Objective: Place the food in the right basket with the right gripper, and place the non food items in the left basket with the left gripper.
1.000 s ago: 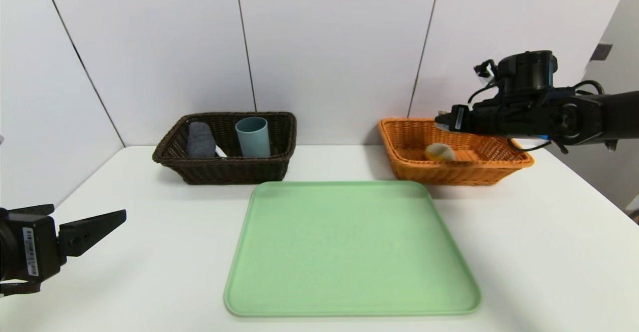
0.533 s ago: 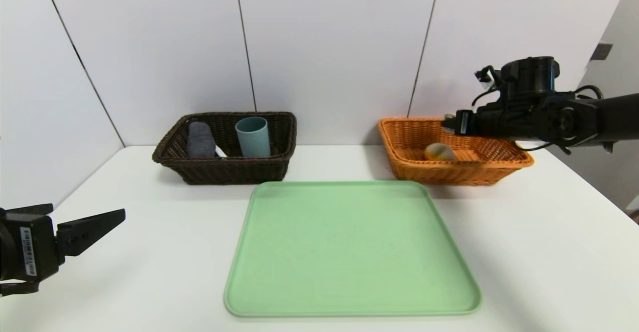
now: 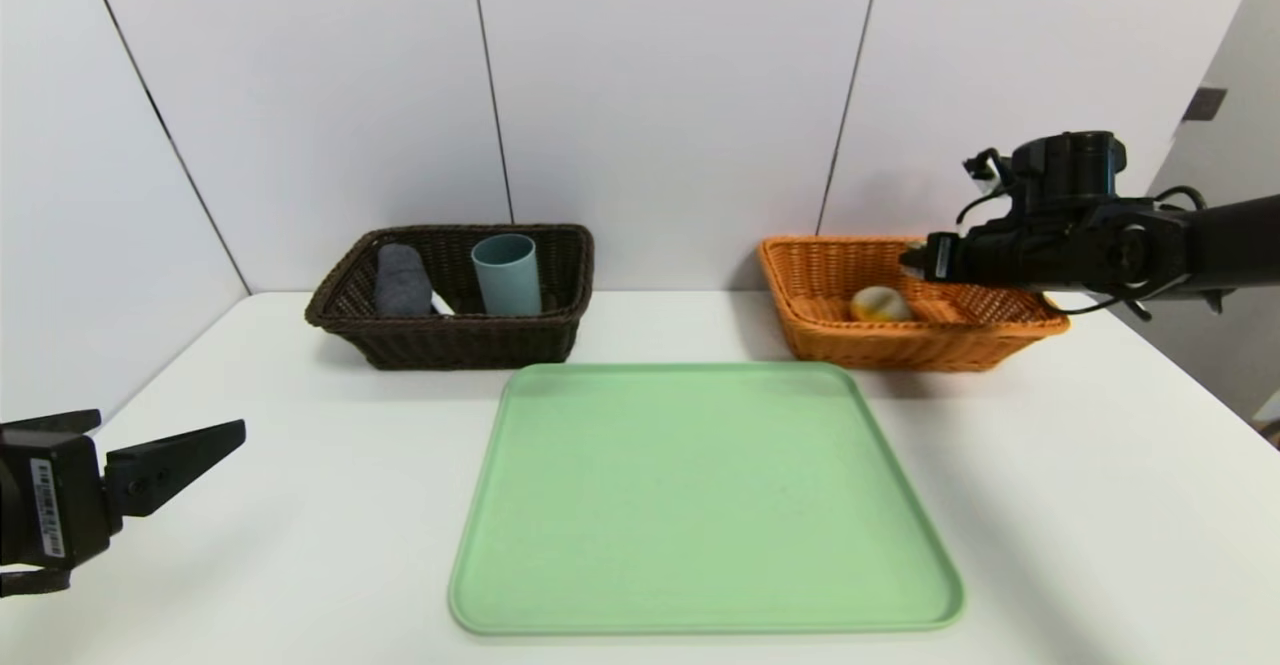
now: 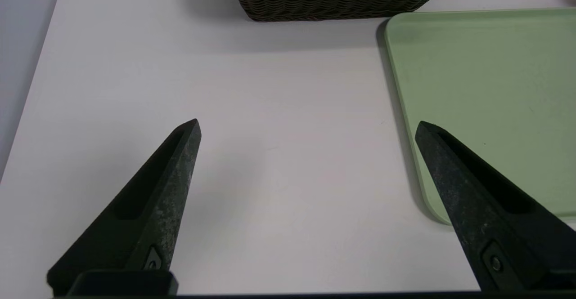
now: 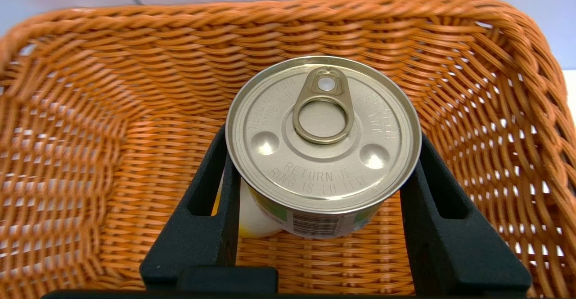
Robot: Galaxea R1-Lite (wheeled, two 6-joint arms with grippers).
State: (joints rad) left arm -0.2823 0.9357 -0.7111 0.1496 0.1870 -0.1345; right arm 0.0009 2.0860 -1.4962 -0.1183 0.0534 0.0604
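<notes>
Right gripper (image 5: 321, 155) clamped on one round, ring-pull metal can (image 5: 323, 132), over the orange wicker basket (image 3: 910, 345)! One pale, rounded item (image 3: 880, 304) lies inside; left gripper (image 4: 308, 126) idles wide open above the tabletop (image 4: 288, 200).

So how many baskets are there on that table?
2: a dark brown one toward the left, behind the tray's left end, and an orange one toward the right, under the right gripper.
</notes>
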